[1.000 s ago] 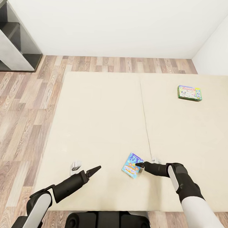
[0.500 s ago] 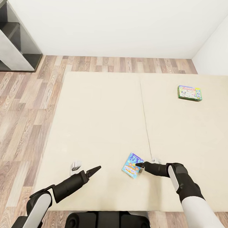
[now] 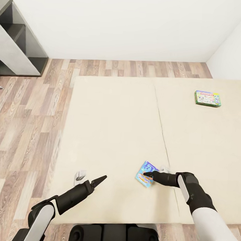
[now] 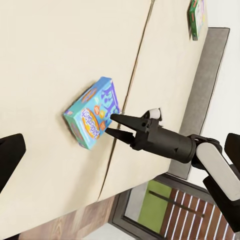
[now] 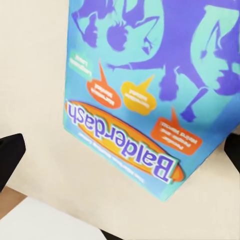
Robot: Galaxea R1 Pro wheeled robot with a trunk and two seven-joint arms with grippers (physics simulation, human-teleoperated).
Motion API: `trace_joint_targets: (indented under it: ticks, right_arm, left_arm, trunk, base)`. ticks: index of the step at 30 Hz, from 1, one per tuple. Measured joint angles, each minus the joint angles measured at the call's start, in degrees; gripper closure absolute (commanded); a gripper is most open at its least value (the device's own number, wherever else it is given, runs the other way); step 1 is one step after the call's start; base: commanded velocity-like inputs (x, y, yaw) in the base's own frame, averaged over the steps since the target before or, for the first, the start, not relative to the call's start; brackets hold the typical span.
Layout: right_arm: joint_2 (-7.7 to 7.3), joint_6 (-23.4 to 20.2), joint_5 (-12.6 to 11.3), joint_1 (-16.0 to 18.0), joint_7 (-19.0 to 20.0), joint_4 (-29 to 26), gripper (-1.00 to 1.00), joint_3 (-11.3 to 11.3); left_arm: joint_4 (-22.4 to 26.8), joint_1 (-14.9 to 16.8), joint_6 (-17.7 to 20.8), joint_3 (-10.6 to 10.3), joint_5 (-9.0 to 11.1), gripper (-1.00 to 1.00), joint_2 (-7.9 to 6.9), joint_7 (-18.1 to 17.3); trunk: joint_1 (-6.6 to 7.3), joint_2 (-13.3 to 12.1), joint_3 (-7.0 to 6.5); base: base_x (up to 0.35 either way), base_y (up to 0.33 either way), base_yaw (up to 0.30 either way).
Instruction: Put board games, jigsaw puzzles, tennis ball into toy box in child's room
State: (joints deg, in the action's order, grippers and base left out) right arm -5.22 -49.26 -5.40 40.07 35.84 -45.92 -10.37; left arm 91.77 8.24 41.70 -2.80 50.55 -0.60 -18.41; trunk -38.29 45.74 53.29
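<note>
On the bed (image 3: pixel 109 127), nearest, the right gripper (image 4: pixel 113 125), fingers parted, reaches the blue board game (image 3: pixel 146 173), ungrasped, while the left gripper (image 3: pixel 102 178) is open and the Monopoly box (image 3: pixel 208 98) lies farther off: 2 games remain.

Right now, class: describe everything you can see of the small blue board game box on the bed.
The blue board game box is a flat, cardboard-looking rectangle printed with purple figures, orange speech bubbles and the title "Balderdash". It lies on the beige bed, turned askew, beside the mattress seam. The right gripper has its open fingertips at the box's edge; whether they touch is unclear.
</note>
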Motion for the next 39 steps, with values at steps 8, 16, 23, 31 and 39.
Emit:
trace_joint_targets:
  ticks: [8, 16, 23, 31, 39]
  right_arm:
    - [-0.13, 0.01, -0.02, 0.00, 0.06, -0.01, -1.00, -0.03]
    - [-0.33, 0.05, -0.08, 0.39, 0.04, -0.02, -1.00, -0.44]
    - [-0.43, 0.06, -0.09, 0.66, -0.01, -0.02, -1.00, -0.60]
    - [-0.49, 0.07, -0.10, 0.86, -0.08, -0.13, -1.00, -0.77]
    - [-0.88, 0.07, -0.10, 0.93, -0.33, -0.17, -1.00, -0.85]
  left_arm:
    - [-0.03, 0.00, -0.07, -0.01, 0.00, -1.00, 0.01, 0.03]
    - [-0.08, 0.01, -0.12, -0.01, 0.00, -1.00, 0.01, 0.06]
    - [-0.10, 0.01, -0.16, -0.02, 0.00, -1.00, 0.01, 0.06]
    - [-0.12, 0.01, -0.18, -0.02, -0.04, -1.00, 0.01, 0.06]
    - [-0.12, 0.01, -0.19, -0.01, -0.02, -1.00, 0.01, 0.07]
  trunk:
    - [0.00, 0.00, 0.00]
    - [0.00, 0.00, 0.00]
    - [0.00, 0.00, 0.00]
    - [0.00, 0.00, 0.00]
    - [0.00, 0.00, 0.00]
  base:
    - [0.000, 0.113, 0.000]
    - [0.000, 0.032, 0.000]
    - [0.000, 0.010, 0.000]
    - [0.000, 0.003, 0.000]
    - [0.000, 0.001, 0.000]
